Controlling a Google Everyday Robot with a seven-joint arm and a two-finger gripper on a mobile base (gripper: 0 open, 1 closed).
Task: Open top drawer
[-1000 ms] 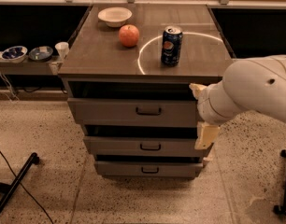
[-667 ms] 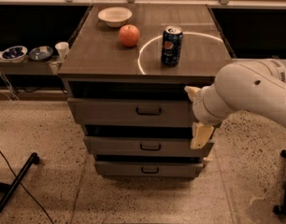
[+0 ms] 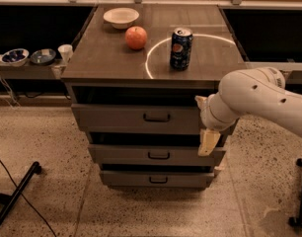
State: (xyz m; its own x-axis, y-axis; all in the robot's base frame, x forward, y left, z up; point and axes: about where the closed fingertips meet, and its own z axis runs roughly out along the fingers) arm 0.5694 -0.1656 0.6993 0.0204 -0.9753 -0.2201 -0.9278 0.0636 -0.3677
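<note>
The top drawer (image 3: pixel 121 118) is the widest of three grey drawers in a cabinet, with a small dark centre handle (image 3: pixel 157 117). A dark gap shows above its front, under the cabinet top. The two narrower drawers (image 3: pixel 126 154) sit below it. My gripper (image 3: pixel 208 141) hangs at the end of the white arm (image 3: pixel 262 100), in front of the right end of the drawer fronts. It is at about the height of the gap between the top and middle drawers, to the right of the handle and apart from it.
On the cabinet top (image 3: pixel 106 58) stand a white bowl (image 3: pixel 121 17), a red apple (image 3: pixel 136 37) and a blue soda can (image 3: pixel 181 48). Small bowls (image 3: pixel 15 57) and a cup (image 3: pixel 65 52) sit on a low shelf at left. A black stand leg (image 3: pixel 15 196) lies on the floor at left.
My arm and gripper have moved a little to the left across the drawer fronts. The drawers and the things on top have not moved.
</note>
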